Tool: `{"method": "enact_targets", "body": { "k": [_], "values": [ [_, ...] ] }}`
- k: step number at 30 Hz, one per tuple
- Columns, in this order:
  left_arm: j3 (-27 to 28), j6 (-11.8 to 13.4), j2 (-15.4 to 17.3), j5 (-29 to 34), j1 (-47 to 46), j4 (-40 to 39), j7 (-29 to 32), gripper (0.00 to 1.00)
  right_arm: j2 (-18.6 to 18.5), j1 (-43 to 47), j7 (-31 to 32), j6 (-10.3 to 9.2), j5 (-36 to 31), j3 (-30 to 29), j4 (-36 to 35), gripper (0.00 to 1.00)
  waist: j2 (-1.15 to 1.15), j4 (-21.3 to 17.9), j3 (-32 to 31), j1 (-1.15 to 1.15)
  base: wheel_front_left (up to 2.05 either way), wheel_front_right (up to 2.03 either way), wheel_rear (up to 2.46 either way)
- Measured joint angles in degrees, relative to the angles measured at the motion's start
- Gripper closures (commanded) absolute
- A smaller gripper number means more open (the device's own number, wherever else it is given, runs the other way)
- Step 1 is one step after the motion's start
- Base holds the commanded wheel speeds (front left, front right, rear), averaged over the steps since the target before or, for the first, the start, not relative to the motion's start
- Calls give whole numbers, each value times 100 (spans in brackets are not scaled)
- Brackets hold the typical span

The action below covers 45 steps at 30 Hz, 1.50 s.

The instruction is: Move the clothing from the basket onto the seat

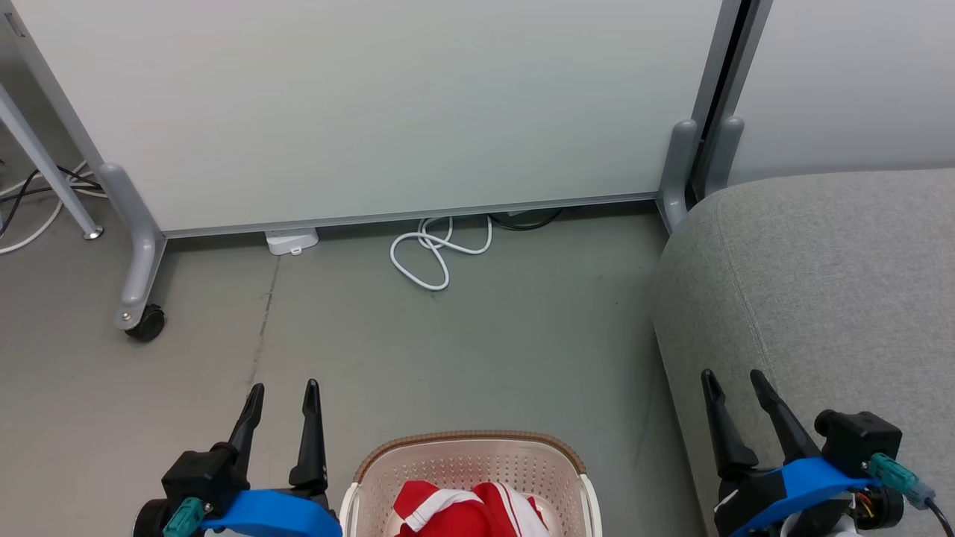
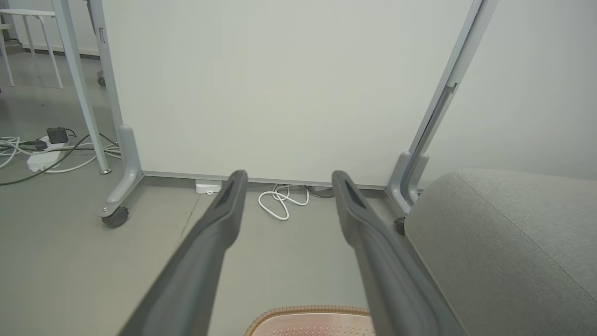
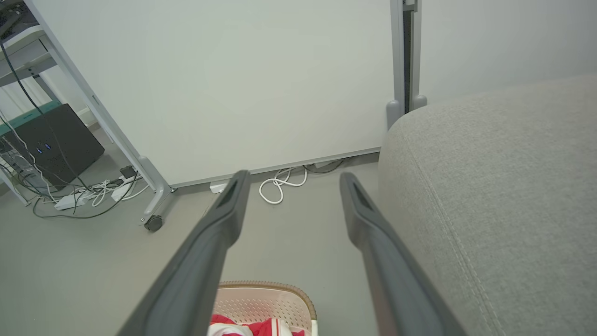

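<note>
From the head view, the basket (image 1: 468, 438) sits on the grey floor (image 1: 462, 350) at the bottom middle, with the clothing (image 1: 466, 511) (red with white stripes) bundled inside it. The left hand (image 1: 285, 388) hovers just left of the basket, its two fingers spread and nothing between them. The right hand (image 1: 733, 377) is spread and empty too, low at the right in front of the seat (image 1: 821, 283). A strip of floor separates seat and basket. A white cable (image 1: 436, 257) lies coiled at the foot of a pale partition panel (image 1: 373, 112).

In the left wrist view, the dark fingers (image 2: 219, 219) stand wide apart over bare floor. The basket's woven rim shows at the bottom edge between them, and the seat is at the right.

In the right wrist view, the fingers are apart again. The basket and a scrap of red clothing lie low between them, and the seat's stitched seam runs down at the right.
</note>
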Motion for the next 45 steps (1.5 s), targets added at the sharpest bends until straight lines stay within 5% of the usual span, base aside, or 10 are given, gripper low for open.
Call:
{"method": "enact_targets", "body": {
  "k": [31,45],
  "values": [
    [151,-92,-131,1024,168,223,-343,0,-13,23,-280,4,-1177,80,73,0,0,25,-92,0,0,0,0],
    [268,-152,-204,1077,168,234,-344,0,-16,21,-285,8,-1143,108,88,0,0,-11,-41,0,0,0,0]
  ]
}}
